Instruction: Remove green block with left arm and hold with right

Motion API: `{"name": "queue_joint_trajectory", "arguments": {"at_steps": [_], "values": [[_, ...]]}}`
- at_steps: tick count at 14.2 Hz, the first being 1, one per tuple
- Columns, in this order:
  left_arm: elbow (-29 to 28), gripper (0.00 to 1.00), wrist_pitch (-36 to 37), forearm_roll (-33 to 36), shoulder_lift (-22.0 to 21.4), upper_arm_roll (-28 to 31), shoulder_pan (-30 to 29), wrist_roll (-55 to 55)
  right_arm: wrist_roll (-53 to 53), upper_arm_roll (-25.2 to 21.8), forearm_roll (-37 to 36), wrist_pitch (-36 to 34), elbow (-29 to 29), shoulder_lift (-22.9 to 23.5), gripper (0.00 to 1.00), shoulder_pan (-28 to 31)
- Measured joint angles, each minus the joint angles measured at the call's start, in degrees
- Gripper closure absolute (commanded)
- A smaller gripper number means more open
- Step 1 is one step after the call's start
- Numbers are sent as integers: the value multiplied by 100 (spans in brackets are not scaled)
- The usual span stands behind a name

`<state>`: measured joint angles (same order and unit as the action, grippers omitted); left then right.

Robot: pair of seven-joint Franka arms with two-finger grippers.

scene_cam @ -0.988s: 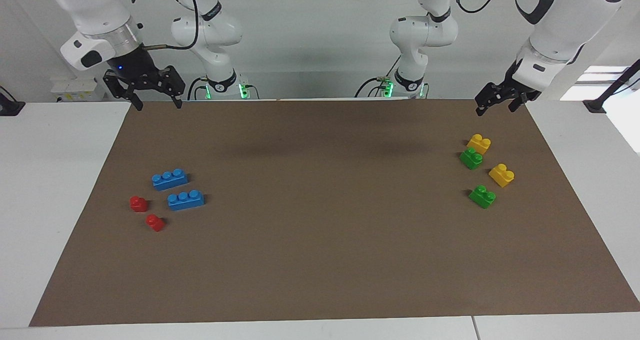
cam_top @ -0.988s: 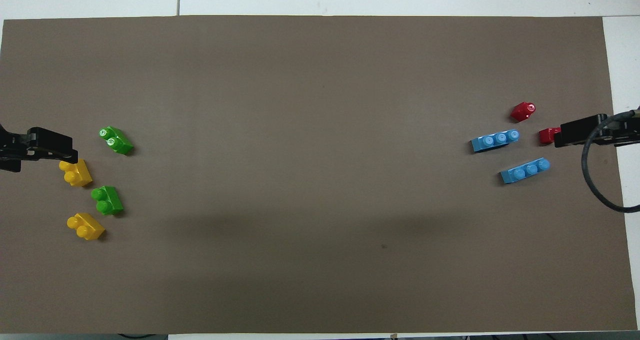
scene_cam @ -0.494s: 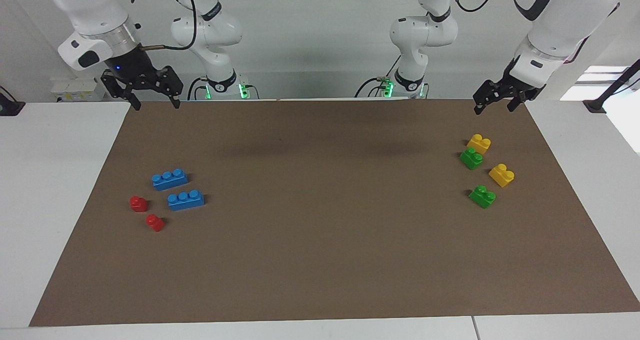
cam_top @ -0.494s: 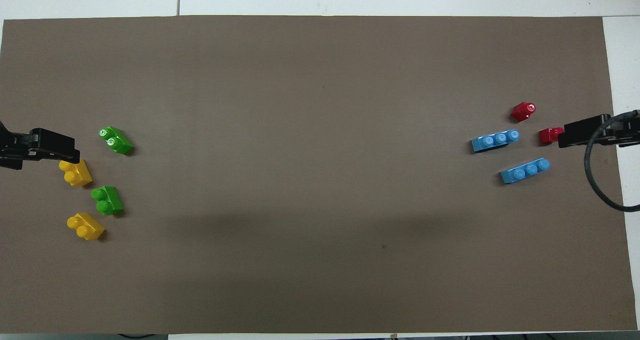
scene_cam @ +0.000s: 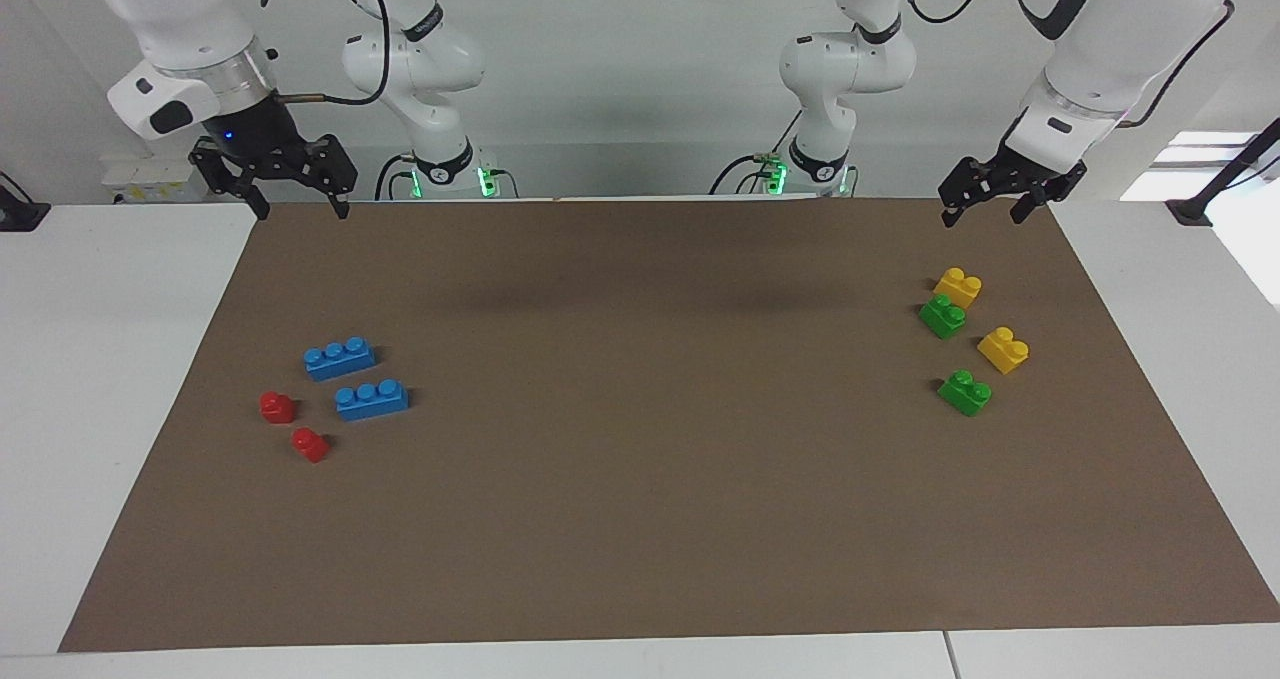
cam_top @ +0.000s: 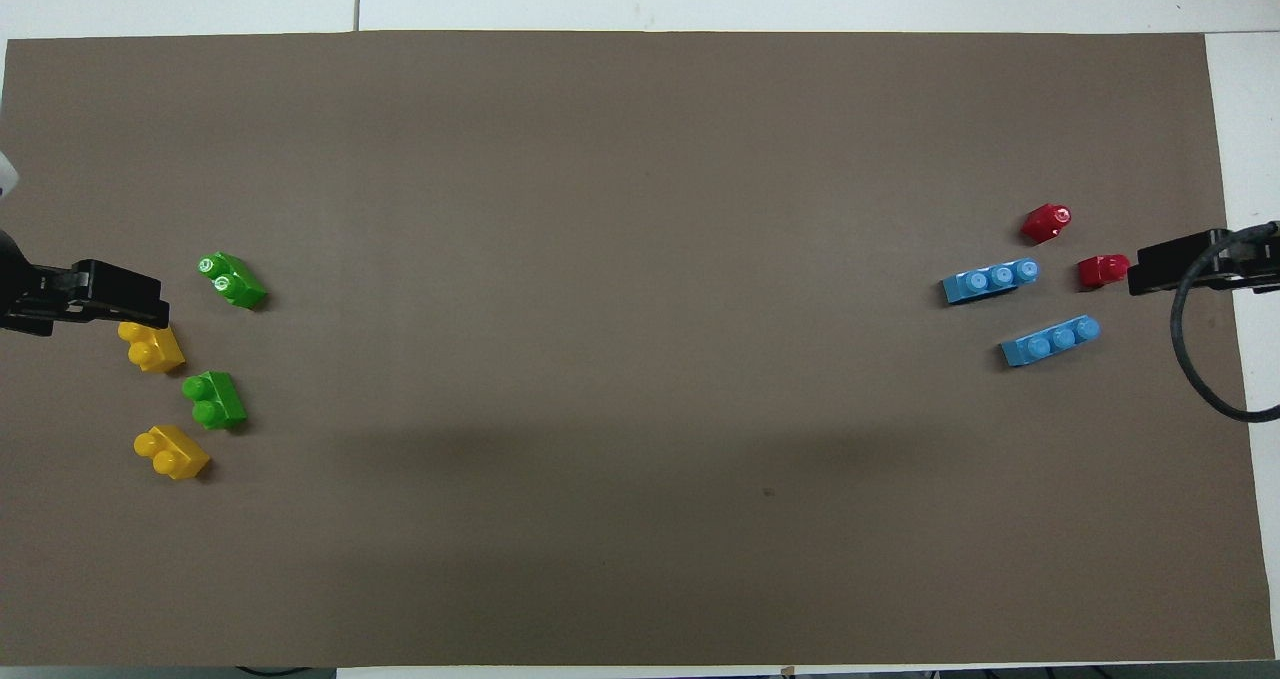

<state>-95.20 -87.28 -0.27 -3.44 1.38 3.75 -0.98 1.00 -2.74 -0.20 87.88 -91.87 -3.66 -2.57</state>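
A matte brown mat [scene_cam: 640, 519] is spread over a white tabletop [scene_cam: 110, 379] before a pale wall. Two glossy green blocks [scene_cam: 942, 316] [scene_cam: 964, 392], studded, lie among yellow bricks [scene_cam: 957, 286] toward the left arm's end. The left gripper [scene_cam: 983, 204] and right gripper [scene_cam: 296, 200] are held aloft over the mat's left and right ends, jaws apart, empty.

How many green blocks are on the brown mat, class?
2. One green block lies beside a yellow block at the left arm's end; the other green block lies farther from the robots. None seems hidden.
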Motion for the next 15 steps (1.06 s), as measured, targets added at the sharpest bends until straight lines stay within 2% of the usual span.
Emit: {"name": "queue_joint_trajectory", "arguments": {"at_steps": [15], "values": [[-2,0,1,0,-11,-36,-30,14,105,-13,0,0,0,0,0,0]]}}
